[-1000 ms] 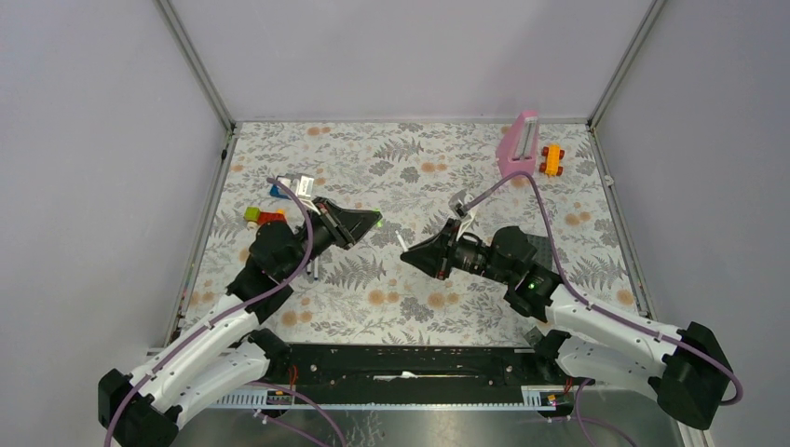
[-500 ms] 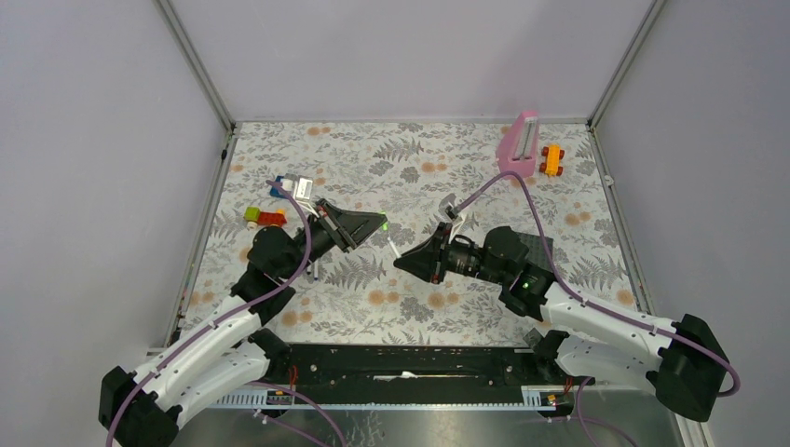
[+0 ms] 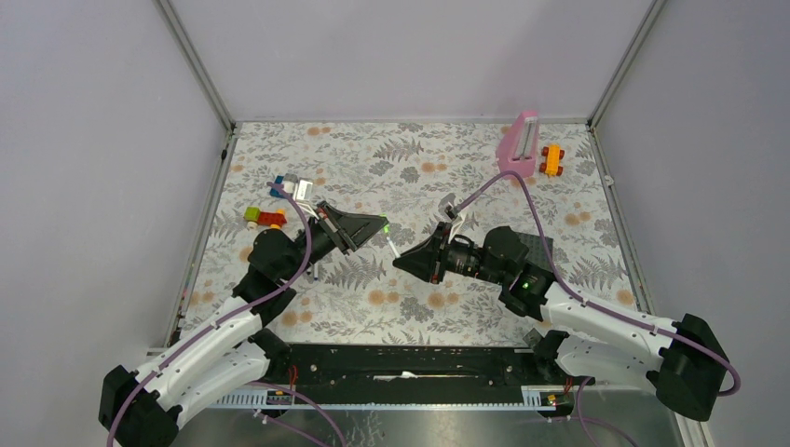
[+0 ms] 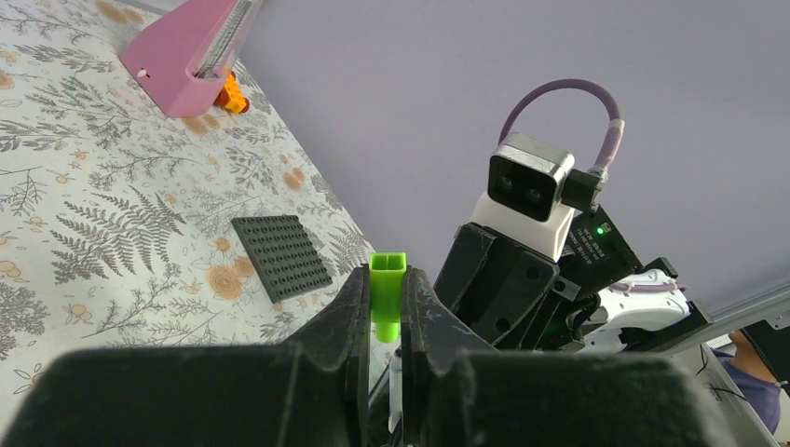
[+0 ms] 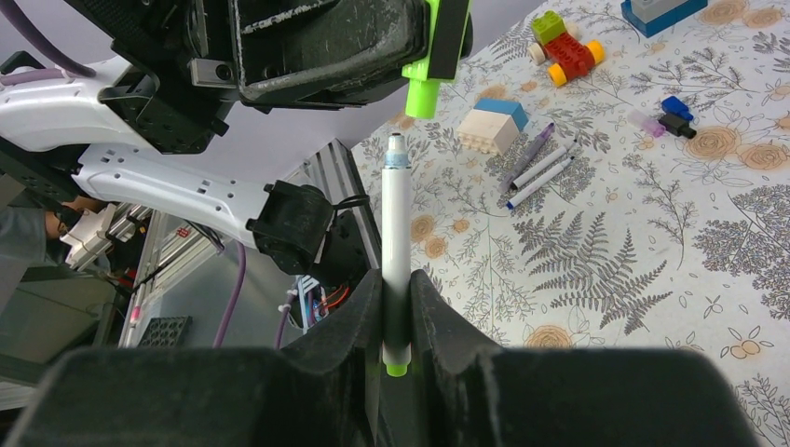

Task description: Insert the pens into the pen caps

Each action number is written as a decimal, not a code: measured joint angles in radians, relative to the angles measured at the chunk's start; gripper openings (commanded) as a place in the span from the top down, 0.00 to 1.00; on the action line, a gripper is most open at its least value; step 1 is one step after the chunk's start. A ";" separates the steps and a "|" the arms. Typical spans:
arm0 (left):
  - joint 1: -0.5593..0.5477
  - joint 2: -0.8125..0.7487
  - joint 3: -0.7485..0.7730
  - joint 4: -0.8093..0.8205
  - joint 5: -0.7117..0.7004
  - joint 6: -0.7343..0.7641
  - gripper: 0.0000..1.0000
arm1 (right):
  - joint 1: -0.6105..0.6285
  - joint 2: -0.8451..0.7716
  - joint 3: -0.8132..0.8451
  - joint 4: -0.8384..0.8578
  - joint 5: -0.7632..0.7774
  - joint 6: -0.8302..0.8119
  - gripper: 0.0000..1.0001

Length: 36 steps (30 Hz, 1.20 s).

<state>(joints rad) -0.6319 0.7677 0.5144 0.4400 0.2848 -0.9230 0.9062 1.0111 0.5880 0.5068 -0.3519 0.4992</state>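
Observation:
My left gripper (image 4: 388,279) is shut on the bright green pen cap (image 4: 388,296), whose round open end points down towards my right gripper (image 5: 396,279). That gripper is shut on a white pen (image 5: 396,237) with a green rear end. In the right wrist view the pen's tip sits just below and left of the green cap (image 5: 424,84), with a small gap between them. From above, the cap (image 3: 381,223) and the pen (image 3: 397,250) meet over mid-table. Three more pens (image 5: 540,168) lie on the cloth, with a blue cap (image 5: 678,106) and a black cap (image 5: 690,130) beyond them.
A beige and blue brick (image 5: 494,126) and a toy car (image 5: 564,47) lie near the loose pens. A pink holder (image 3: 519,142) and an orange toy (image 3: 552,158) stand at the back right. A dark studded plate (image 4: 281,256) lies beside the right arm.
My right gripper moved left with the pen, closing in on the green cap. The left gripper shifted only slightly. Both grips are unchanged.

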 measured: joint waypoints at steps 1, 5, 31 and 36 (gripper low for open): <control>0.000 0.000 0.000 0.002 0.000 -0.002 1.00 | 0.001 0.000 0.000 0.000 0.002 0.000 1.00; 0.000 0.000 0.000 0.005 0.004 -0.010 1.00 | 0.001 0.000 0.000 0.000 0.003 0.000 1.00; -0.011 0.009 -0.007 0.053 0.016 -0.027 1.00 | 0.004 0.006 0.015 -0.005 0.042 -0.005 1.00; -0.016 0.013 -0.007 0.056 0.006 -0.026 1.00 | 0.004 0.006 0.015 -0.006 0.041 -0.005 1.00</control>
<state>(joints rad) -0.6483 0.7811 0.5072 0.4957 0.2909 -0.9485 0.9100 1.0172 0.6029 0.5011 -0.3107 0.4946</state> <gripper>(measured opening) 0.103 0.190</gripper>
